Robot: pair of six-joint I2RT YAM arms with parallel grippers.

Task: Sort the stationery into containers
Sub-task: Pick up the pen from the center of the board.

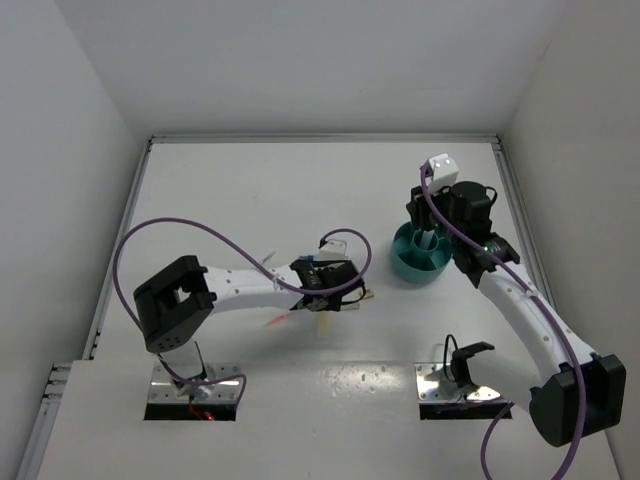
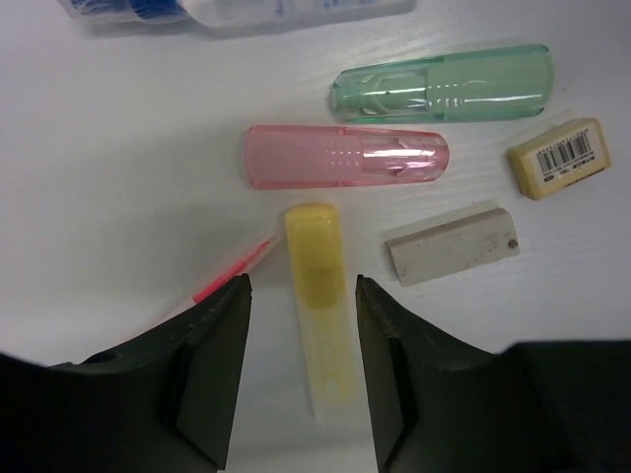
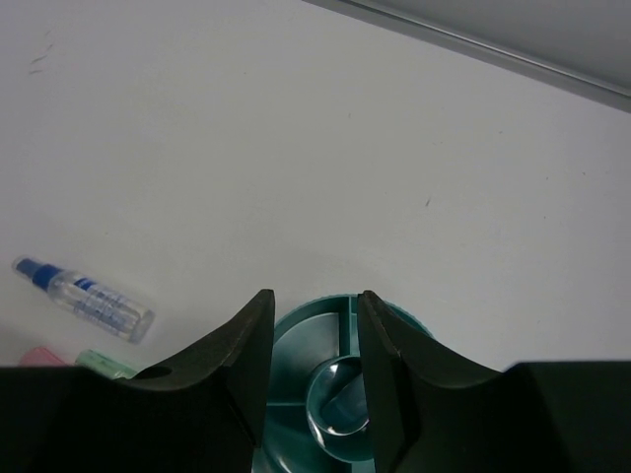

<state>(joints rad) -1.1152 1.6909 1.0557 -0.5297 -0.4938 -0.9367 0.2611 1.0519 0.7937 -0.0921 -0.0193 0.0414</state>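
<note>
My left gripper (image 2: pixel 302 296) is open, its jaws on either side of the yellow highlighter (image 2: pixel 317 296), which lies on the table without touching them. Beyond it lie a pink stick (image 2: pixel 345 156), a green stick (image 2: pixel 441 84), a tan block (image 2: pixel 559 158) with a barcode and a grey block (image 2: pixel 452 245). A thin pink pen (image 2: pixel 232 271) runs under the left jaw. In the top view the left gripper (image 1: pixel 328 280) is at mid-table. My right gripper (image 3: pixel 315 301) is open and empty above the teal cup (image 3: pixel 314 317), also in the top view (image 1: pixel 405 262).
A clear bottle with a blue cap (image 3: pixel 84 299) lies on the table left of the cup, and also at the top edge of the left wrist view (image 2: pixel 246 10). Something pale sits in the cup's centre well (image 3: pixel 340 409). White walls enclose the table (image 1: pixel 250 180).
</note>
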